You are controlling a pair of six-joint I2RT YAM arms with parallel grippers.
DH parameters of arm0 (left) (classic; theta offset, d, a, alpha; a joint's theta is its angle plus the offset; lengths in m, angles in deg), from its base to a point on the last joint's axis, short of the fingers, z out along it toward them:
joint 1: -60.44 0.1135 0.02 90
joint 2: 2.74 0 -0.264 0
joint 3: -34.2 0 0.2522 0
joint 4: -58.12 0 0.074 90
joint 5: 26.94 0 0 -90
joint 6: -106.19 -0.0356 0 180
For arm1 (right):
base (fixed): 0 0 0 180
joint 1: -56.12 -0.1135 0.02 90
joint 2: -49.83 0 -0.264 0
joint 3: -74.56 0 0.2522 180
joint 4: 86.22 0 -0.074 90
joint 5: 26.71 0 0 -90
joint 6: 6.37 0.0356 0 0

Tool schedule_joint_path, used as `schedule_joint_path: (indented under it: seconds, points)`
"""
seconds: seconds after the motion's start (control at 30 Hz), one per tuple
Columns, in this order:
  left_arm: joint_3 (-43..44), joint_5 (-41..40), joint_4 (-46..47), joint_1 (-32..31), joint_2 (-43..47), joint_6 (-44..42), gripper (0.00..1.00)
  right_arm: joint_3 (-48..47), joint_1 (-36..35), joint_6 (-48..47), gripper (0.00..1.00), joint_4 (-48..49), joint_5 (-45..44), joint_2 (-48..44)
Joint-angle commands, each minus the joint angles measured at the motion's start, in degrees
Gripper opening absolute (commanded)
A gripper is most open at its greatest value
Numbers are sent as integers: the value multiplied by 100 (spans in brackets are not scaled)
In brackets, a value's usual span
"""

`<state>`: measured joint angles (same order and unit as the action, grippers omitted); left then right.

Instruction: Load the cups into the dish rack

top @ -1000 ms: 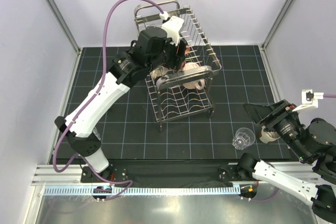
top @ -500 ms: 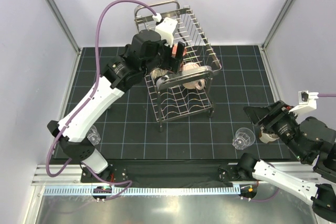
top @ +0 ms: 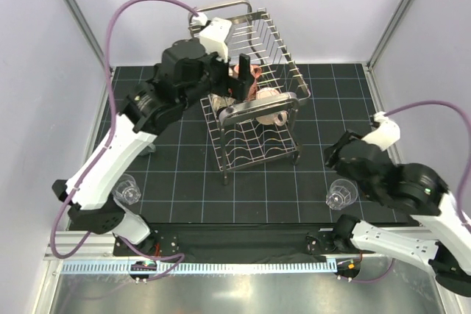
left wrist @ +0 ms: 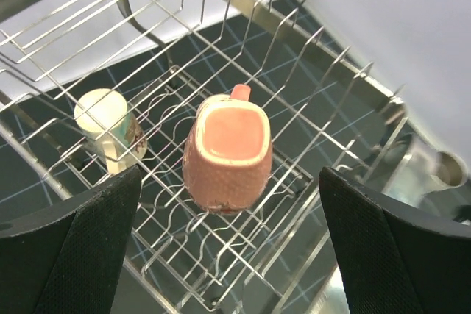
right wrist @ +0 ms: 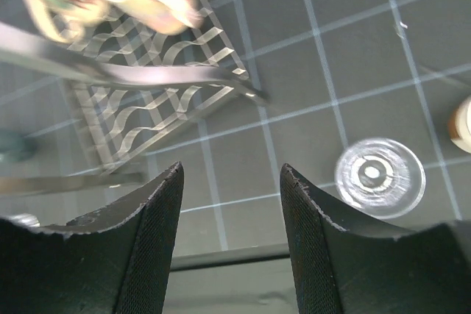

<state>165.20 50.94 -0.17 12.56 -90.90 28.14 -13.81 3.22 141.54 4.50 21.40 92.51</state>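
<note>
Dish rack (top: 259, 105) holds several mugs (left wrist: 227, 148) (left wrist: 109, 124); two tumblers (top: 126, 189) (top: 341, 194) outside.

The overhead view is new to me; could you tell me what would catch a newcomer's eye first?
The tall shiny wire rack in the middle of the black mat stands out first, the left arm reaching over it. The left wrist view shows a pink mug lying in its wires, framed by the wide-open left fingers, a cream mug beside it. A clear glass sits on the mat near the right arm.
</note>
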Motion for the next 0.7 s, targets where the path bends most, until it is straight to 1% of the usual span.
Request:
schedule_joint_path:
  seconds: [0.0, 0.03, 0.07, 0.1, 0.13, 0.17, 0.2, 0.23, 0.27, 0.3, 0.4, 0.5, 0.53, 0.63, 0.67]
  points:
    - [292, 35, 234, -2, 501, 317, 99, 384, 25, 606, 57, -972, -460, 267]
    - [283, 26, 261, -11, 641, 404, 99, 473, 104, 607, 56, -999, -452, 337]
    - [257, 25, 287, -11, 738, 518, 97, 552, 418, 503, 56, -929, -391, 381]
    - [213, 52, 322, -11, 826, 580, 96, 761, 665, 328, 56, -798, -51, 408]
    - [82, 95, 436, -11, 1044, 624, 96, 938, 946, -231, 57, -579, 196, 373]
    - [-6, 131, 515, -2, 1151, 703, 96, 1148, 1323, -602, 57, 101, 590, 312]
    - [-190, 209, 559, -2, 1265, 756, 96, 1611, 1979, -884, 56, 448, 1299, 172]
    - [-287, 262, 621, -11, 1379, 809, 96, 1799, 2316, -1174, 56, 730, 1576, 145]
    - [-367, 315, 734, -2, 1581, 870, 96, 1940, 2537, -1377, 57, 976, 1683, 162]
    - [-455, 394, 762, -11, 1687, 949, 96, 2141, 2783, -1405, 57, 1013, 1667, 180]
    - [-719, 561, 780, -11, 2021, 1134, 96, 2432, 2952, -1476, 57, 1207, 1780, 259]
    - [-1000, 606, 780, -11, 2320, 1344, 96, 2757, 2961, -1300, 56, 1487, 2000, 189]
    - [-1096, 623, 806, -11, 2399, 1389, 96, 2846, 2961, -1204, 54, 1601, 2027, 162]
    - [-1448, 799, 946, -11, 2663, 1547, 96, 3048, 2979, -782, 51, 1498, 1738, 381]
    - [-1518, 808, 981, -2, 2725, 1583, 96, 3084, 2979, -703, 51, 1436, 1658, 599]
